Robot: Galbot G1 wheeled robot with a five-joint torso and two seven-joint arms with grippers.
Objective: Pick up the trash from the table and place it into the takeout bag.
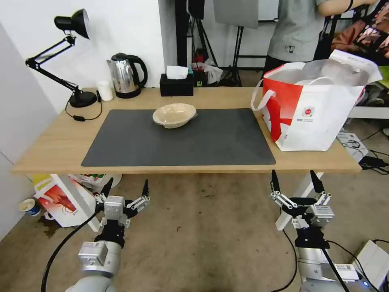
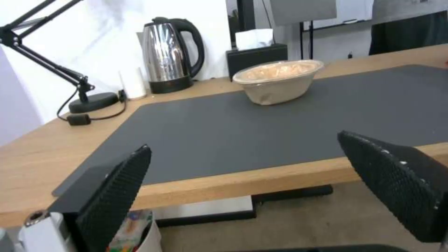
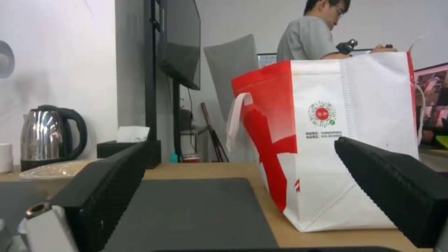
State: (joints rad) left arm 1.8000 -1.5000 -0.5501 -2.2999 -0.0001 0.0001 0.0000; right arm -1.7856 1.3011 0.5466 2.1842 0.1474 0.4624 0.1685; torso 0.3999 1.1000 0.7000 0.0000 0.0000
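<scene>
Beige bowl (image 1: 175, 115) sits alone on the table's (image 1: 52, 150) grey mat, takeout bag (image 1: 312, 109) standing open well apart.
Left gripper (image 1: 125, 190) and right gripper (image 1: 295, 182) hover spread wide, empty; the bowl looks light, thin-walled, best pinched at its rim.

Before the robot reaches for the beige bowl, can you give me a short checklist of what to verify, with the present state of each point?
1. Left end effector open and holding nothing: ok; it is held in front of the table's near edge.
2. Right end effector open and holding nothing: ok; also in front of the near edge.
3. Beige bowl upright on the grey mat, nothing touching it: ok.
4. Takeout bag standing upright with mouth open: ok.
5. Room left inside the bag: cannot tell; something white already shows inside.
6. Kettle and tissue box apart from the bowl: ok.
</scene>
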